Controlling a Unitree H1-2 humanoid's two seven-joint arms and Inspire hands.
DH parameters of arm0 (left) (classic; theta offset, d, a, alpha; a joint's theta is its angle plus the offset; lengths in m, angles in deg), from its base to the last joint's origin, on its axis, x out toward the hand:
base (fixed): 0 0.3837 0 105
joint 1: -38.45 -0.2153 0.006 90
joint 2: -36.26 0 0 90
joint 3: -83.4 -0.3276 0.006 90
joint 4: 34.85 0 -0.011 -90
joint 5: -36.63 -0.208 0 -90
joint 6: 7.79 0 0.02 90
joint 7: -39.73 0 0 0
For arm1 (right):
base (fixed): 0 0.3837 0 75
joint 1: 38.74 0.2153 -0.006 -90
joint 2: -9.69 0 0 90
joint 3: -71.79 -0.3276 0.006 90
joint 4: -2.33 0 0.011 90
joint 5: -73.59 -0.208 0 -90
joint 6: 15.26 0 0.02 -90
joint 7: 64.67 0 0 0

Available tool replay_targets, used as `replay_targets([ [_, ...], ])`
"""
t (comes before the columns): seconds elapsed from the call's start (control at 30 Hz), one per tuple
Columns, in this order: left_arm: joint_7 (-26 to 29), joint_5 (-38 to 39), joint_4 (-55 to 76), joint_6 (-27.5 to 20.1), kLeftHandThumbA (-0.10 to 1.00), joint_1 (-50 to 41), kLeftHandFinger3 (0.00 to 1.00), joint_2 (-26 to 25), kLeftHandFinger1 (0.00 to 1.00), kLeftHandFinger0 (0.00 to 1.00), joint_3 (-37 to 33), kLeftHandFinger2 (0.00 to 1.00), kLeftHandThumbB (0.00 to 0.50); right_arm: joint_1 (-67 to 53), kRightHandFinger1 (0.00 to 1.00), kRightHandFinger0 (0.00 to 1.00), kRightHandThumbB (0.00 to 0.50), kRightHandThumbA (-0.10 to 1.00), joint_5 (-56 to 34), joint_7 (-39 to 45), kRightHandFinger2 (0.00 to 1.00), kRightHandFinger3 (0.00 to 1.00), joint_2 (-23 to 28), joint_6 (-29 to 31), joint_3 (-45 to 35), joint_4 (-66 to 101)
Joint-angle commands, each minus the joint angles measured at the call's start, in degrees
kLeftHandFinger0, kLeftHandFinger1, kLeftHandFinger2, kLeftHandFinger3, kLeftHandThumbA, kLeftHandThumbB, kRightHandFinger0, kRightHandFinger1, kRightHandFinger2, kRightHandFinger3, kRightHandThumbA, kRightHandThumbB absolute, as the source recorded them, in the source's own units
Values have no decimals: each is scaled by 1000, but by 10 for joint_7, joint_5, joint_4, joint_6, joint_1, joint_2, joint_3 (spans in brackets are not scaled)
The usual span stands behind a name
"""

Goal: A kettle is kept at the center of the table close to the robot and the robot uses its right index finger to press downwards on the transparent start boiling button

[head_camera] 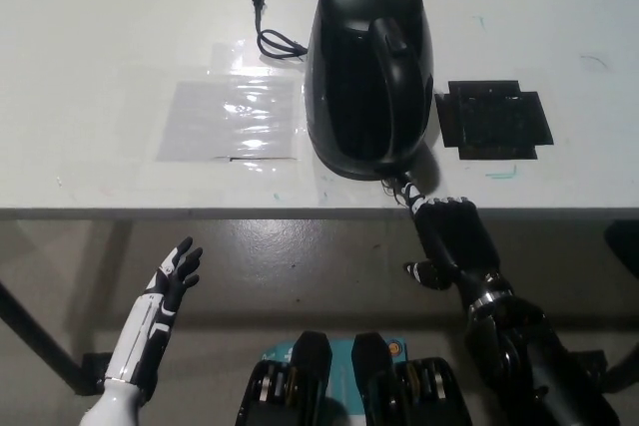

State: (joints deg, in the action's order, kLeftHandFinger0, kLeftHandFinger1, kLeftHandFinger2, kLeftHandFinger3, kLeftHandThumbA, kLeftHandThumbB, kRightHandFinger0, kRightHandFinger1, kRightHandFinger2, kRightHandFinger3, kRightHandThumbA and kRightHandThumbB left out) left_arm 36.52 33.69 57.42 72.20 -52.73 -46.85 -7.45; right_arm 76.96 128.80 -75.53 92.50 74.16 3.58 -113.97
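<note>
One finger of right hand touching kettle base.

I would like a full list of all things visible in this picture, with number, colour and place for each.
black plastic electric kettle: one, black, table centre, near front edge
black power cord: one, black, left of the kettle, at the back
clear plastic sheet: one, transparent, flat on table, left of kettle
black square tray: one, black, right of kettle
white table: one, white, upper picture
left hand: white and black, lower left, below the table edge, open
right hand: black, one finger extended to the kettle's base
</note>
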Motion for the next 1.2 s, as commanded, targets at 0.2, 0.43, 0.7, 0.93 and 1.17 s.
replay_targets([
  [0.2,-9,8,20,-13,981,10,1000,-8,1000,1000,2,1000,191,-14,0,0,157,1000,-25,11,2,1000,17,5,3,80],
  [0.43,-8,7,18,-15,976,8,1000,-9,1000,1000,3,1000,158,-82,855,791,292,1000,-83,50,1000,1000,44,29,-16,264],
  [0.7,-7,7,17,-15,974,10,1000,-10,1000,1000,4,1000,175,-174,1000,956,319,1000,-118,46,1000,1000,64,57,-25,404],
  [0.93,-10,11,14,-19,981,13,1000,-11,1000,1000,5,1000,169,-238,948,1000,316,1000,-147,29,1000,1000,77,94,-46,431],
  [1.17,-9,9,11,-15,986,19,1000,-10,1000,1000,5,1000,181,-300,1000,885,275,1000,-277,3,1000,1000,74,189,-91,422],
])
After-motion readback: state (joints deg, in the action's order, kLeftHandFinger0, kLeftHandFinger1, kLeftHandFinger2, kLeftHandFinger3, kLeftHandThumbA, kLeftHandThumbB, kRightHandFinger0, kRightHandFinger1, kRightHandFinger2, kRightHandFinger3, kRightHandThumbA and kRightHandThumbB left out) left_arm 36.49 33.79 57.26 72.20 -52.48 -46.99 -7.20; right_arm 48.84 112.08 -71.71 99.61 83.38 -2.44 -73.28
